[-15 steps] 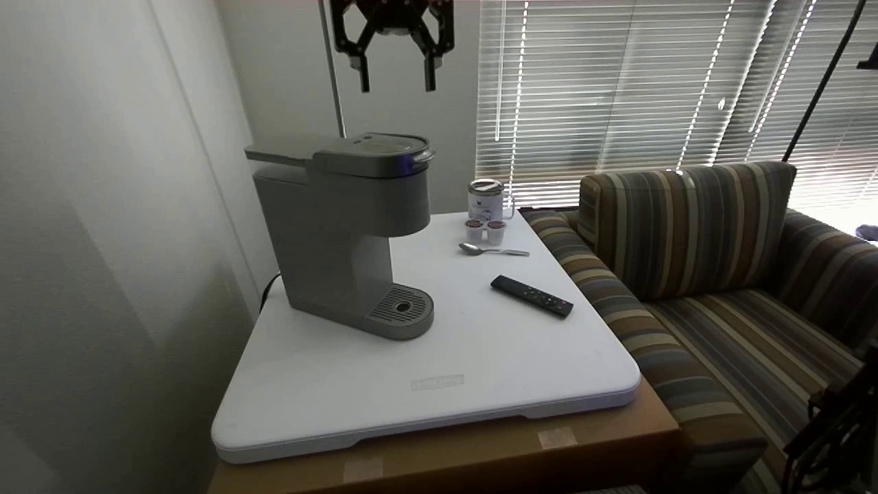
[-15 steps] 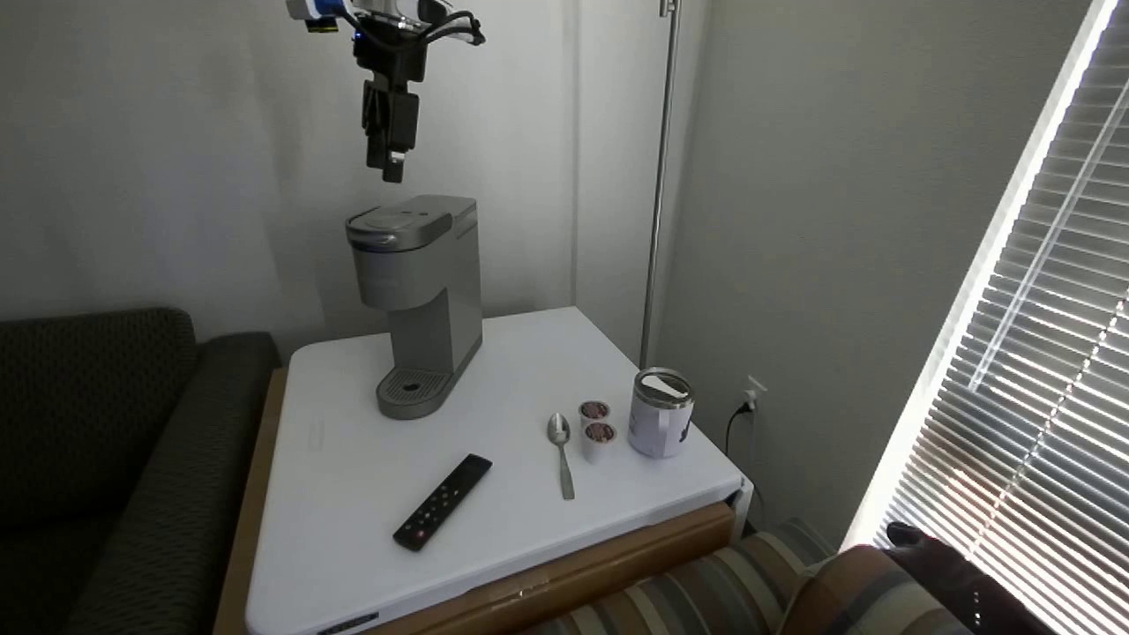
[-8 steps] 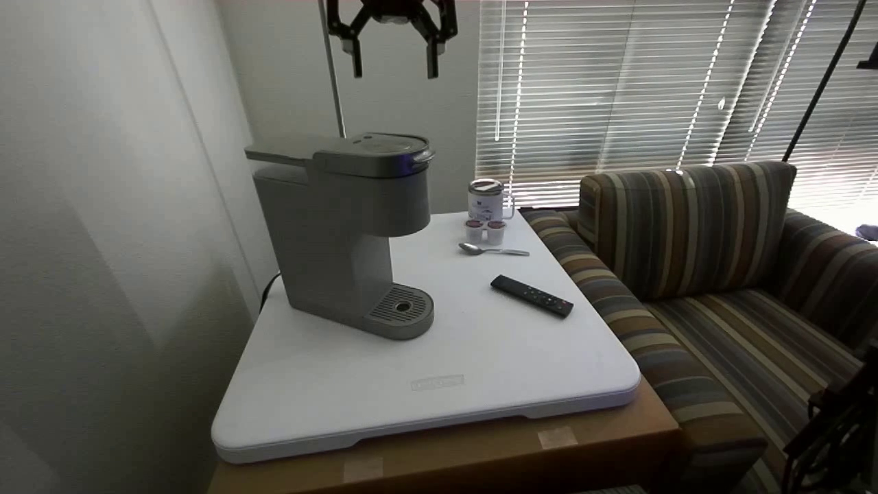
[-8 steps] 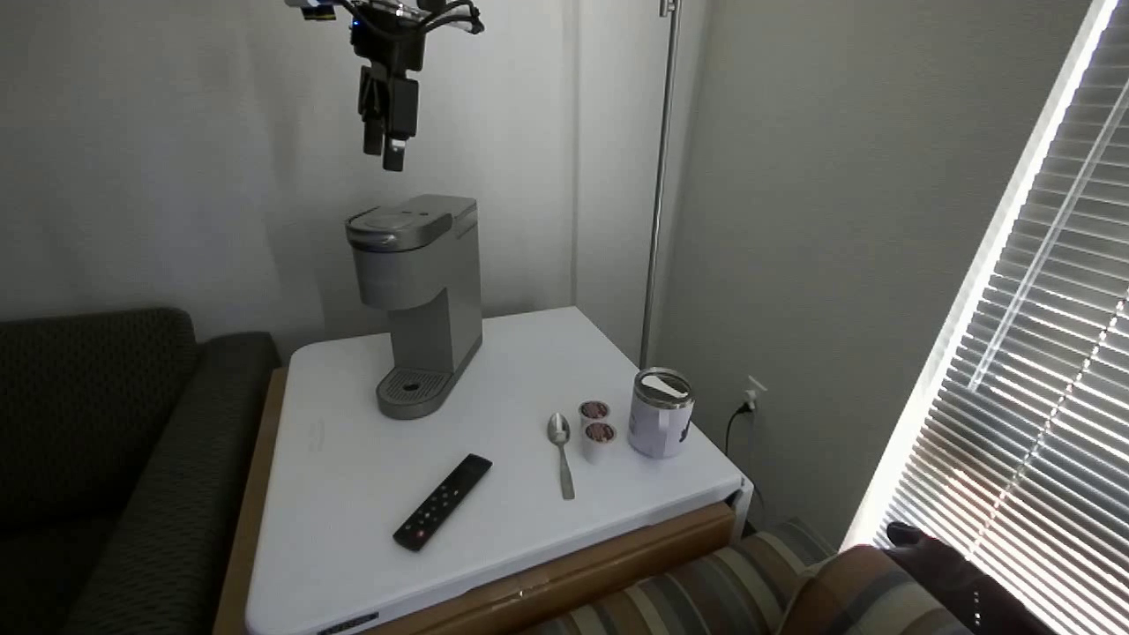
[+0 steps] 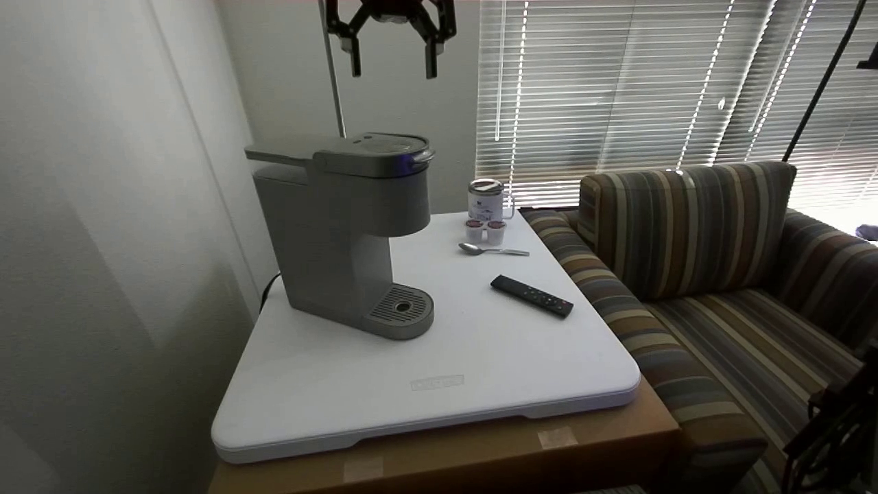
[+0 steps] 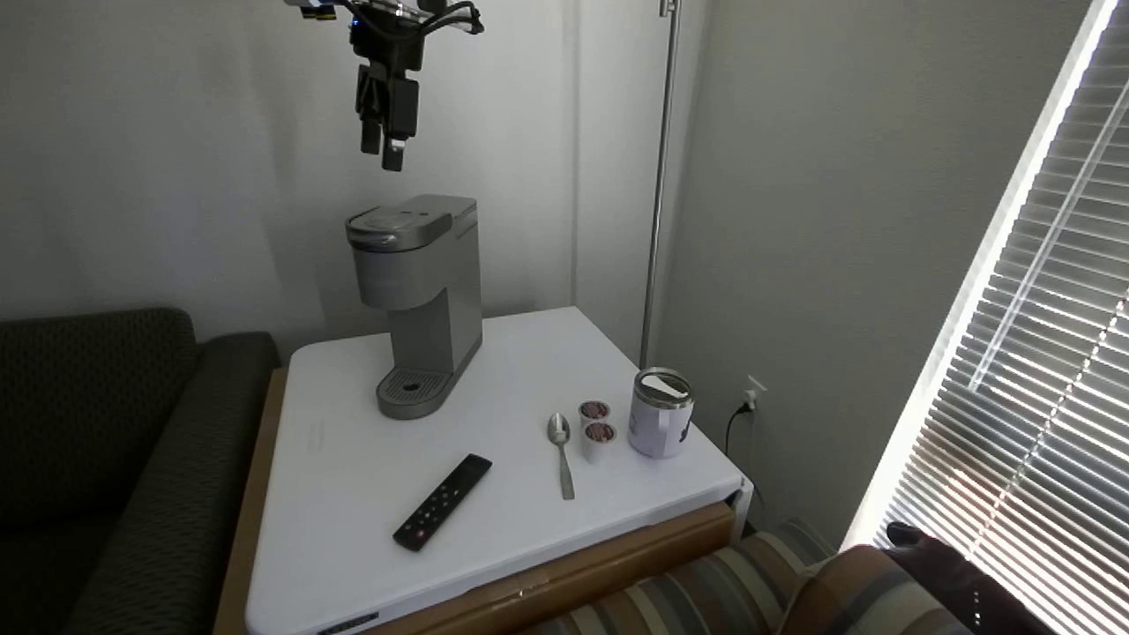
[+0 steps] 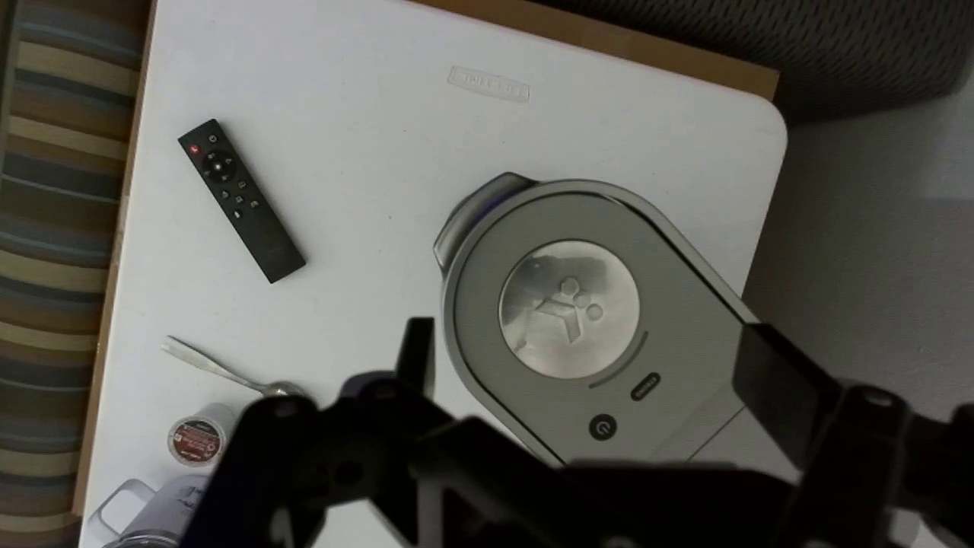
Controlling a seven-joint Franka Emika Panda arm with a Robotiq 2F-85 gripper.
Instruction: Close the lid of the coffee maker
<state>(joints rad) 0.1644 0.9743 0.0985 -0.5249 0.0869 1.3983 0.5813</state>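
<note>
Black gripper [image 5: 394, 74] of yours: jaws spread wide, air between, hanging apart from the lid [image 5: 374, 152] at its twelve o'clock in both exterior views; lid lies level atop the grey coffee maker [image 5: 329, 237], which you see at ten o'clock on the white tabletop [image 5: 494, 367] in an exterior view

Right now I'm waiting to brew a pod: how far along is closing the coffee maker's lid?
Done: the lid lies down on the coffee maker in both exterior views.
In hand: nothing; the gripper hangs open and empty above it.
Left: likely nothing, as nothing stands raised on top; latching can't be seen.
</note>
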